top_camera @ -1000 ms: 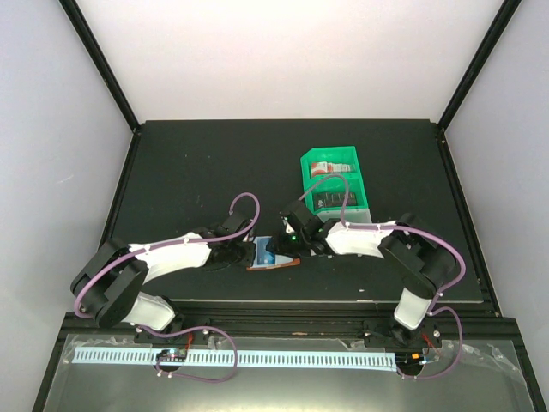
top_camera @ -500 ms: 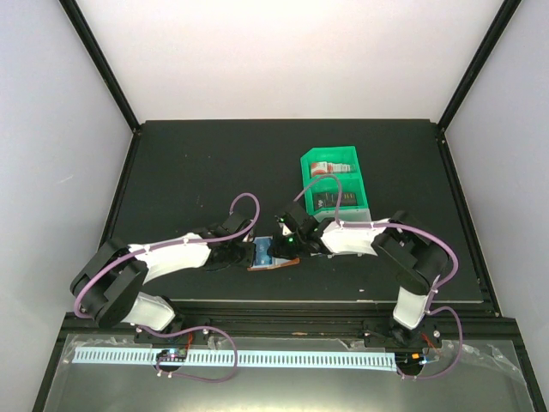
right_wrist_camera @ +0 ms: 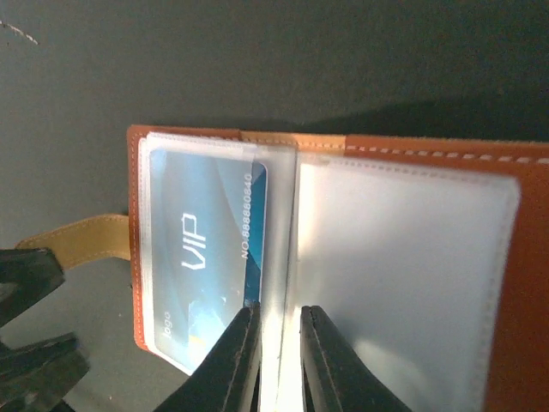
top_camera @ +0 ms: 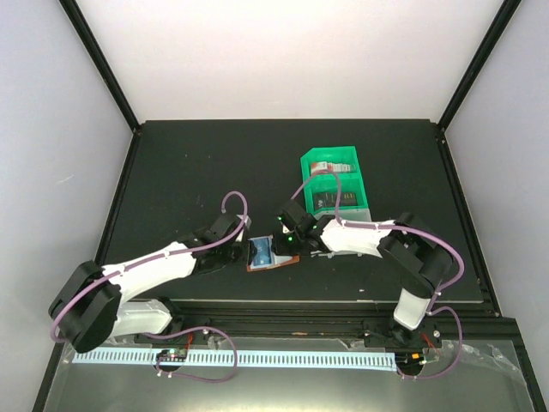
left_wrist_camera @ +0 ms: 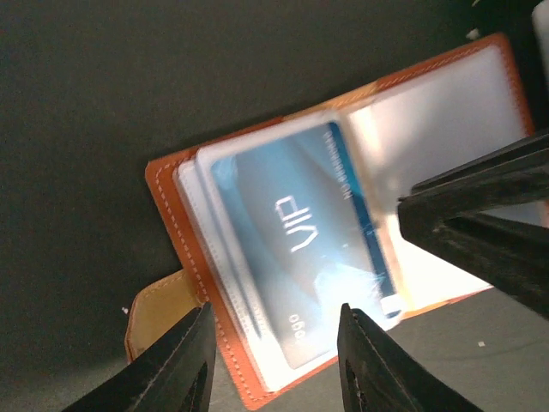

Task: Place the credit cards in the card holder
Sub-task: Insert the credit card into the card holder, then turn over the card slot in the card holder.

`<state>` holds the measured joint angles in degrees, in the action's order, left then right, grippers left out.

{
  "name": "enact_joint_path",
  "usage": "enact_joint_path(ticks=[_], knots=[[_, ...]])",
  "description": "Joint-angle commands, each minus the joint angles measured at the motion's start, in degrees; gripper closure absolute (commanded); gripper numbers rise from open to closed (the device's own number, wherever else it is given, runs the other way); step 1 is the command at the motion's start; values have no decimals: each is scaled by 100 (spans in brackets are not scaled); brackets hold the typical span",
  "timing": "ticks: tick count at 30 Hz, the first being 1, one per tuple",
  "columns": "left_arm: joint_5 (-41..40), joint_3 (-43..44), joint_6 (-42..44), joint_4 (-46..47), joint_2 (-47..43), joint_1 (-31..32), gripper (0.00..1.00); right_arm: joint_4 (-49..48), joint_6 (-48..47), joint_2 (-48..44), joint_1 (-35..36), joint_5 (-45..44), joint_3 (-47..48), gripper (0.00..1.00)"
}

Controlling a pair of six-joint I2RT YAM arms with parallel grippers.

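**Jaws at the open card holder, blue card nearly home**

The right jaws are slightly open over the edge of a clear sleeve (right_wrist_camera: 403, 283), low in the right wrist view. The left jaws stand released, either side of the holder's near edge.

The card holder (right_wrist_camera: 532, 283) lies open on the bench (top_camera: 189, 172), lower middle of the top view, between the arms. A blue card (right_wrist_camera: 202, 257) sits in the left sleeve and looks seated or nearly so.

I judge this card's insertion to be finishing. The next move calls for backing away without dragging the sleeve, then fetching another card from the green tray (top_camera: 336, 182), above and to the right.
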<state>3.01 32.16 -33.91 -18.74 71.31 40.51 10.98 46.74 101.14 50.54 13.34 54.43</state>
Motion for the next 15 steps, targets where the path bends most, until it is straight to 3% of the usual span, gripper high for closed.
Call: enact_joint_path(ticks=[1, 12, 15], knots=[[-48, -8, -186, 202, -312, -22, 60, 636, -327, -131, 174, -688, 350, 85], [648, -309, -466, 837, -229, -342, 60, 740, -460, 287, 307, -464, 693, 91], [836, -374, -486, 975, -111, -422, 67, 753, -440, 368, 315, -474, 675, 95]])
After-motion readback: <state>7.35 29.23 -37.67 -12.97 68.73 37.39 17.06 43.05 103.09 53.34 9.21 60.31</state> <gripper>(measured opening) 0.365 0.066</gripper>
